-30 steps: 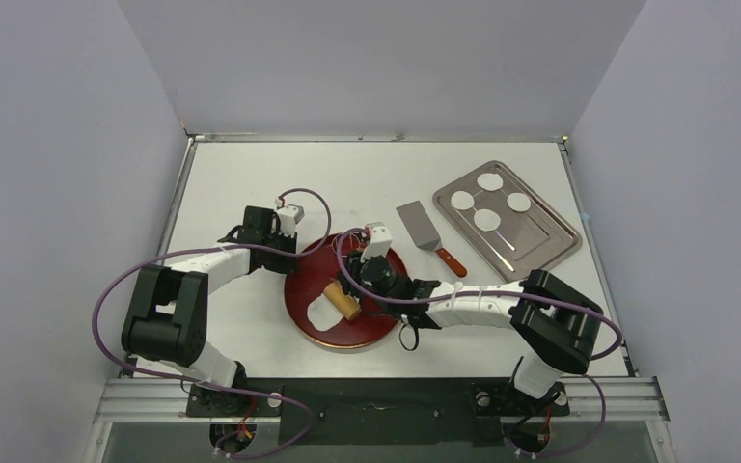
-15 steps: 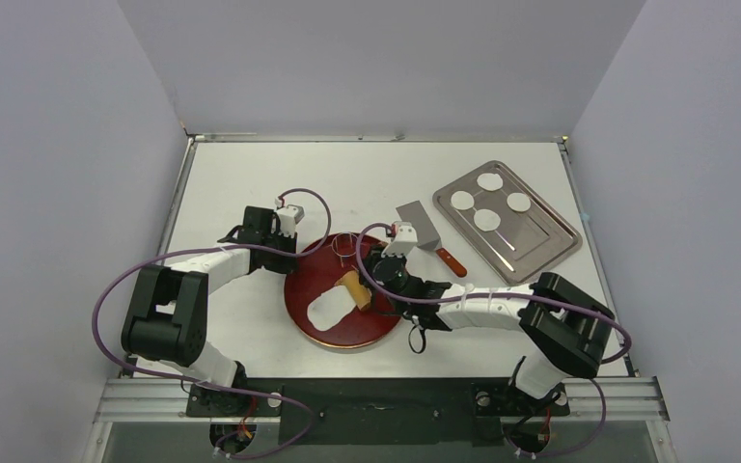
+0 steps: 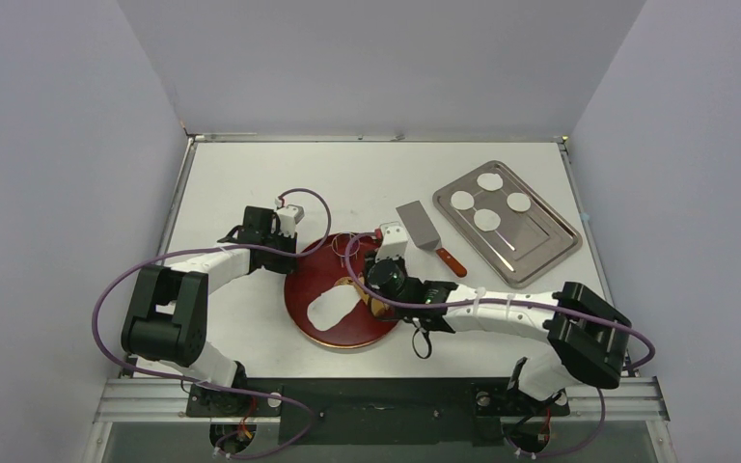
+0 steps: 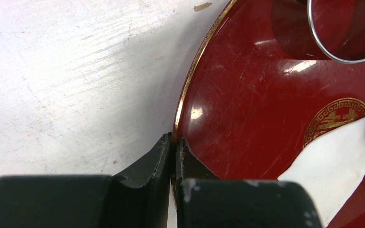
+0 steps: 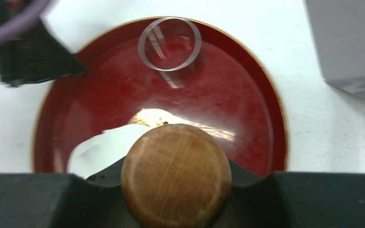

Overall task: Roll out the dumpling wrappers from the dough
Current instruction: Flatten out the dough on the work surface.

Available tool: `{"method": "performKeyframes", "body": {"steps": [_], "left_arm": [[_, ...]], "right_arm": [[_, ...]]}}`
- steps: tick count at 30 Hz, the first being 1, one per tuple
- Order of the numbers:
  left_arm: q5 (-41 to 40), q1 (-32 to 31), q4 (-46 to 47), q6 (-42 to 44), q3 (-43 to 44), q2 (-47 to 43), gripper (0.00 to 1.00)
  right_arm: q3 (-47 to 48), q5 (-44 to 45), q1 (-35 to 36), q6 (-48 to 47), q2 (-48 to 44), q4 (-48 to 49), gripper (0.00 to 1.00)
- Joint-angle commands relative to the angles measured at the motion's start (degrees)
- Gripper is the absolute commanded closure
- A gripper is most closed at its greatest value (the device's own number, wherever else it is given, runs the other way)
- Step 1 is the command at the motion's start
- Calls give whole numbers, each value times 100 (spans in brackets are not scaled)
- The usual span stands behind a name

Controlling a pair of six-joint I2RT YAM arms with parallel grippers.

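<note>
Pinching the gold rim of the red plate point(image 3: 314, 275), the left tool point(image 4: 173, 147) has its two fingers closed hard together, one on the counter side of the rim and one on the plate's inner face. It grips the plate's left edge. The plate lies on the white counter point(image 3: 251, 183) near the middle of its near edge.

The right tool point(image 5: 176, 190) is closed around a wooden rolling pin point(image 5: 176, 161). Its jaws are parted only as far as the pin's thickness, and the right wrist view shows the pin end-on. The pin is held over the middle of the plate, at the edge of the dough point(image 3: 326, 311). Whether it presses on the dough cannot be told.

The dough is a thin, flat white sheet with an uneven outline, lying on the near left part of the plate. A round ring cutter point(image 5: 169, 69) stands on the plate's far part, apart from the dough.

A spatula point(image 3: 421, 226) lies on the counter just to the right of the plate. Beyond it, toward the counter's far right corner, a metal tray point(image 3: 531, 236) carries four dumpling wrappers point(image 3: 486, 220), round white discs lying separately at the tray's far end.
</note>
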Motion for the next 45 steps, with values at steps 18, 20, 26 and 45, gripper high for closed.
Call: {"method": "performKeyframes", "body": {"steps": [18,20,26,45], "left_arm": [[-99,1,180,47,1,-195,100],[-97,6,197,44,-10,-200,100],[-98,4,202,47,1,-133,100],[-125,7,165,35,12,-161,100]], "right_arm": [[597,99,306,378,1160,275,100],[461,336,276,429,1087,78,100],[-11,791,81,582,662,-235,100],[1375,55,684,-387,507,282,100]]}}
